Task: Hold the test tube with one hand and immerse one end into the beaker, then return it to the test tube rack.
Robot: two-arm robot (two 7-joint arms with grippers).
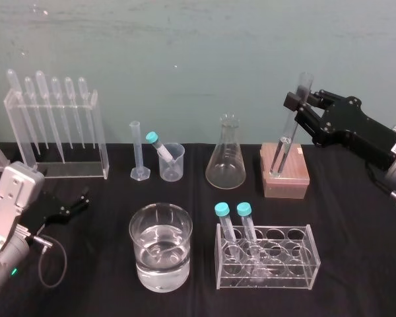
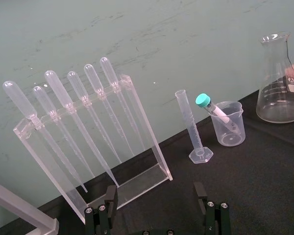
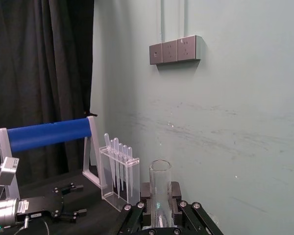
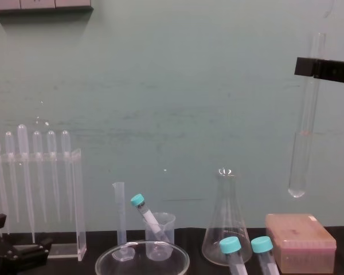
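Test tube (image 1: 289, 129) hangs nearly upright, clear of the bench (image 1: 356, 264), its round bottom above the pinkish block (image 1: 287, 181) at the back right. The right gripper (image 1: 298, 104) has its jaws clamped on the tube near its open top. Front and centre stands the beaker (image 1: 152, 271), part full of clear liquid, well apart from the tube. The left gripper (image 1: 72, 206) rests on the bench at the left, jaws spread.

We see a black tabletop (image 1: 356, 251). Along its far edge, from the left corner, stand a clear pipette rack (image 1: 56, 132), a thin graduated cylinder (image 1: 137, 152), a small beaker (image 1: 172, 162) just beside it, a conical flask (image 1: 226, 155) and a pink block (image 1: 285, 173). Nearer the front edge sit the wide beaker (image 1: 160, 247), partly filled with clear liquid, and to its right a clear tube rack (image 1: 267, 256).
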